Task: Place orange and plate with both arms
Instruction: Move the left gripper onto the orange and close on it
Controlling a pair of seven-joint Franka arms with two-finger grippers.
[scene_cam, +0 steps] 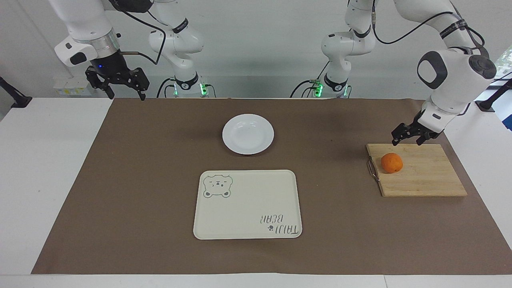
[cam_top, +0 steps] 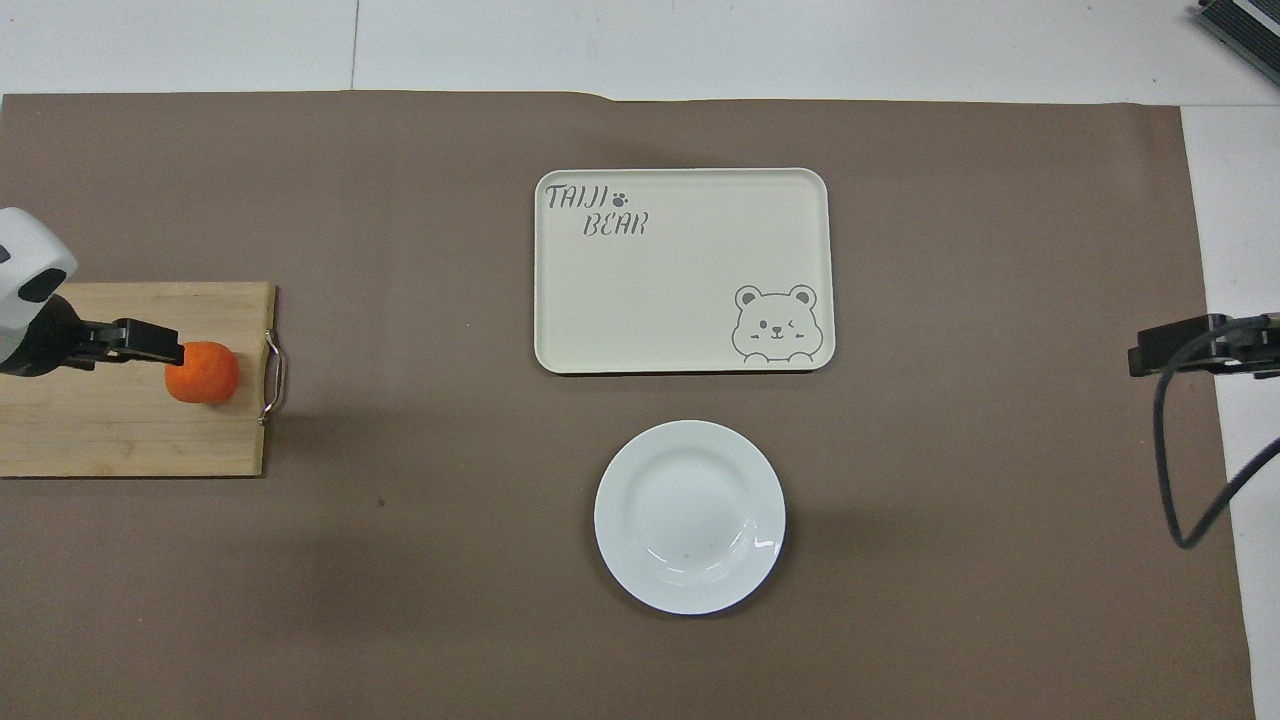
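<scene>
The orange (scene_cam: pixel 391 163) lies on a wooden cutting board (scene_cam: pixel 424 176) toward the left arm's end of the table; it also shows in the overhead view (cam_top: pixel 202 372). My left gripper (scene_cam: pixel 407 141) hangs open well above the board, close to the orange and not touching it. In the overhead view the left gripper (cam_top: pixel 165 345) overlaps the orange's edge. The white plate (scene_cam: pixel 248 134) sits empty mid-table, also seen from overhead (cam_top: pixel 689 516). My right gripper (scene_cam: pixel 125 95) waits open, raised over the mat at its own end, and shows in the overhead view (cam_top: pixel 1150 358).
A cream tray with a bear drawing (scene_cam: pixel 248 204) lies farther from the robots than the plate, also in the overhead view (cam_top: pixel 683 270). The board (cam_top: pixel 120 430) has a metal handle (cam_top: pixel 270 378) on its end toward the table's middle. A brown mat (scene_cam: pixel 140 180) covers the table.
</scene>
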